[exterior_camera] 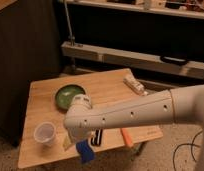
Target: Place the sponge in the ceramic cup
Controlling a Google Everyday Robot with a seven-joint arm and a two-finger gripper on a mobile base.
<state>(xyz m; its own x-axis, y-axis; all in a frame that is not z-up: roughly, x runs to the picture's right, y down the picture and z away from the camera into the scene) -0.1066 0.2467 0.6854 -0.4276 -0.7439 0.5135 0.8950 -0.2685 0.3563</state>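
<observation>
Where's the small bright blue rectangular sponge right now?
Camera view, lower left of centre: the small bright blue rectangular sponge is directly under the claw at the wooden table's front edge, right of the whitish ceramic cup.

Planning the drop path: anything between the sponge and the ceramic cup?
A small tan, see-through item and the gripper itself, hanging beside the sponge at the table front edge. The ceramic cup stands close by, left of the sponge. Green bowl and striped bar lie off that line.
</observation>
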